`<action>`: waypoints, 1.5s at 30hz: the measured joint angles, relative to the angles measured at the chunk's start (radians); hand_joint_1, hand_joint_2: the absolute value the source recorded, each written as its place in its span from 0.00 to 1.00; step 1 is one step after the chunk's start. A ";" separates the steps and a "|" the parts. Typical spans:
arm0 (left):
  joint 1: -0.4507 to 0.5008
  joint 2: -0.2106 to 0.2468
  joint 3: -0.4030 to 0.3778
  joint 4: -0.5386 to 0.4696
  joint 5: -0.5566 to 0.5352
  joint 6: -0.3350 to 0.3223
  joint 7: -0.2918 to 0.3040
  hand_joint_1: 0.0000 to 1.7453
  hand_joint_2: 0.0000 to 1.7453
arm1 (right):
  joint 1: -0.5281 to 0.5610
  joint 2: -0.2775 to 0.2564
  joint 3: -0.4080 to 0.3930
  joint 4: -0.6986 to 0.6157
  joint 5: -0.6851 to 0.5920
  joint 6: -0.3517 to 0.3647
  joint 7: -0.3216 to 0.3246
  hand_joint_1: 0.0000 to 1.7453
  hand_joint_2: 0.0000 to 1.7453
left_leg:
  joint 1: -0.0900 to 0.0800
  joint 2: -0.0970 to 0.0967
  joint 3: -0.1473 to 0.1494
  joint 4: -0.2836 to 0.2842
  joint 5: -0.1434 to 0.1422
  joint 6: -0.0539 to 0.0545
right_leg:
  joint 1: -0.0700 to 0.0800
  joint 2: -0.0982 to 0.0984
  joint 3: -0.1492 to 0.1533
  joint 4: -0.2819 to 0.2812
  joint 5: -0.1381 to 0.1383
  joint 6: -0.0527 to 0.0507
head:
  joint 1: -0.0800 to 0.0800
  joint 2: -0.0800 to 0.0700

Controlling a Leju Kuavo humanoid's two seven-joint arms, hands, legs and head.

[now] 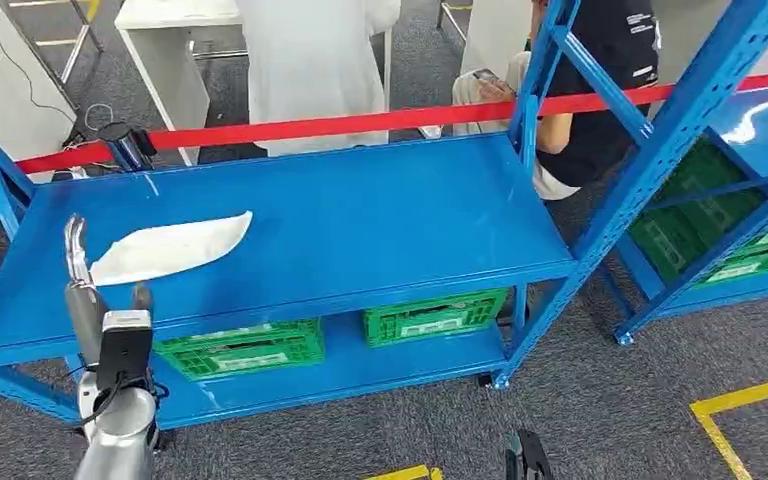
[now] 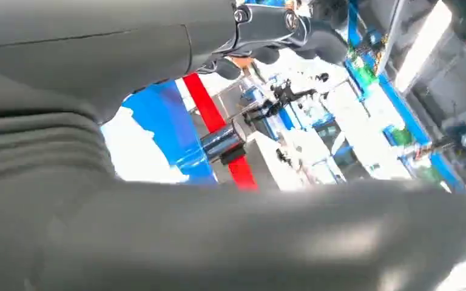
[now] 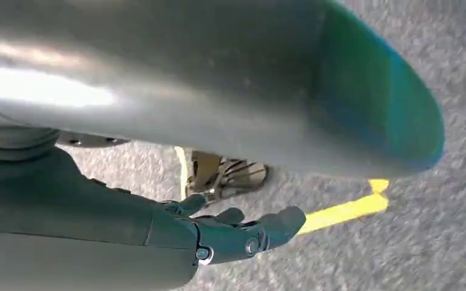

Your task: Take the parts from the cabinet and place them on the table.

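A flat white curved part (image 1: 170, 248) lies on the left of the blue rack's top shelf (image 1: 360, 215). My left hand (image 1: 108, 325) is raised in front of the shelf's front edge, just below the part's near end, with one finger pointing up beside it. In the left wrist view its dark fingers (image 2: 279, 21) stretch out apart from the thick thumb, and nothing lies between them. My right hand (image 1: 525, 458) hangs low over the carpet. Its fingers (image 3: 236, 233) are loosely apart and hold nothing.
Two green crates (image 1: 245, 350) (image 1: 435, 318) stand on the lower shelf. A red tape (image 1: 360, 122) runs behind the rack, with a seated person (image 1: 600, 80) beyond it. A second blue rack (image 1: 750, 200) with green crates stands to the right. Yellow floor lines (image 1: 740, 405) mark the carpet.
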 joint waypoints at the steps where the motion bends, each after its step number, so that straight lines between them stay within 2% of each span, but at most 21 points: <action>1: 0.000 0.000 -0.004 0.009 -0.006 -0.001 0.004 0.00 1.00 | 0.000 0.000 -0.002 0.000 0.000 0.000 0.000 0.00 0.00 | -0.004 -0.002 0.006 0.000 -0.008 0.004 | 0.002 0.000 -0.057 0.077 -0.018 0.000 | 0.001 0.000; 2: 0.000 0.001 -0.006 0.018 -0.011 -0.005 0.005 0.00 1.00 | 0.001 0.000 -0.005 0.000 0.000 -0.001 -0.001 0.00 0.00 | -0.008 -0.005 0.013 0.001 -0.015 0.006 | 0.005 0.000 -0.101 0.118 -0.009 -0.003 | 0.001 0.000; 3: 0.000 0.000 -0.006 0.025 -0.014 -0.008 0.007 0.00 1.00 | 0.003 0.000 -0.006 0.000 0.000 -0.001 -0.002 0.00 0.00 | -0.012 -0.008 0.022 0.003 -0.023 0.007 | 0.009 0.000 -0.116 0.106 0.026 -0.007 | 0.001 0.000; 4: 0.000 0.000 -0.006 0.029 -0.015 -0.009 0.008 0.00 1.00 | 0.004 0.000 -0.006 0.000 0.000 -0.001 -0.003 0.00 0.00 | -0.014 -0.011 0.032 0.004 -0.030 0.008 | 0.013 0.000 -0.109 0.054 0.081 -0.013 | 0.001 0.000; 6: -0.001 0.000 -0.006 0.036 -0.018 -0.012 0.010 0.00 1.00 | 0.004 -0.003 -0.007 0.000 0.001 -0.001 -0.011 0.00 0.00 | -0.019 -0.013 0.053 0.006 -0.045 0.007 | 0.024 0.001 -0.058 -0.118 0.206 -0.033 | 0.002 0.000; 7: -0.002 -0.001 -0.006 0.040 -0.020 -0.012 0.010 0.00 1.00 | 0.003 -0.006 -0.008 0.000 0.001 -0.002 -0.016 0.00 0.00 | -0.023 -0.013 0.060 0.005 -0.049 0.005 | 0.031 0.001 -0.046 -0.145 0.196 -0.048 | -0.001 0.000; 9: -0.005 -0.002 -0.007 0.046 -0.022 -0.015 0.010 0.00 1.00 | 0.000 -0.007 -0.013 0.000 0.002 -0.006 -0.025 0.00 0.00 | -0.024 -0.016 0.056 0.007 -0.052 -0.003 | 0.028 0.002 -0.039 -0.171 0.201 -0.043 | -0.003 0.000; 10: -0.005 -0.003 -0.007 0.049 -0.026 -0.015 0.010 0.00 1.00 | 0.001 -0.008 -0.016 0.000 0.002 -0.007 -0.028 0.00 0.00 | -0.024 -0.015 0.057 0.007 -0.055 0.003 | 0.029 0.002 -0.038 -0.171 0.202 -0.038 | -0.002 0.000; 16: -0.011 -0.007 -0.019 0.077 -0.118 0.035 0.037 0.00 1.00 | 0.003 -0.024 -0.031 0.000 0.009 -0.034 -0.010 0.00 0.00 | -0.023 -0.015 0.063 0.000 -0.055 -0.002 | 0.029 0.003 -0.035 -0.171 0.198 -0.044 | -0.002 0.000; 23: -0.070 -0.001 -0.073 0.155 -0.323 0.047 0.071 0.00 1.00 | 0.002 -0.036 -0.048 0.000 0.018 -0.041 0.007 0.00 0.00 | -0.023 -0.015 0.064 -0.001 -0.054 -0.004 | 0.029 0.003 -0.034 -0.171 0.197 -0.045 | -0.002 0.000; 27: -0.158 0.012 -0.122 0.260 -0.445 0.073 0.088 0.00 1.00 | 0.001 -0.045 -0.050 0.000 0.035 -0.034 0.000 0.00 0.00 | -0.024 -0.015 0.065 -0.001 -0.054 -0.004 | 0.028 0.002 -0.032 -0.171 0.197 -0.045 | -0.002 0.000; 34: -0.259 0.046 -0.179 0.415 -0.481 0.092 0.065 0.00 1.00 | -0.003 -0.050 -0.050 0.000 0.042 -0.019 -0.029 0.00 0.00 | -0.025 -0.015 0.066 -0.001 -0.054 -0.004 | 0.027 0.003 -0.031 -0.172 0.198 -0.044 | -0.002 0.000; 38: -0.287 0.061 -0.206 0.477 -0.500 0.106 0.078 0.00 1.00 | -0.012 -0.050 -0.055 0.000 0.035 -0.016 -0.042 0.00 0.00 | -0.025 -0.015 0.066 -0.001 -0.054 -0.004 | 0.027 0.002 -0.031 -0.172 0.197 -0.044 | -0.002 0.000; 42: -0.312 0.072 -0.227 0.522 -0.497 0.085 0.083 0.00 1.00 | -0.016 -0.050 -0.055 0.000 0.053 -0.014 -0.045 0.00 0.00 | -0.025 -0.015 0.066 -0.001 -0.054 -0.004 | 0.027 0.002 -0.031 -0.172 0.197 -0.044 | -0.002 0.000; 45: -0.323 0.084 -0.228 0.550 -0.463 -0.020 0.087 0.00 1.00 | -0.023 -0.050 -0.055 0.000 0.063 -0.011 -0.056 0.00 0.00 | -0.025 -0.015 0.066 -0.001 -0.054 -0.004 | 0.027 0.003 -0.031 -0.172 0.197 -0.044 | -0.002 0.000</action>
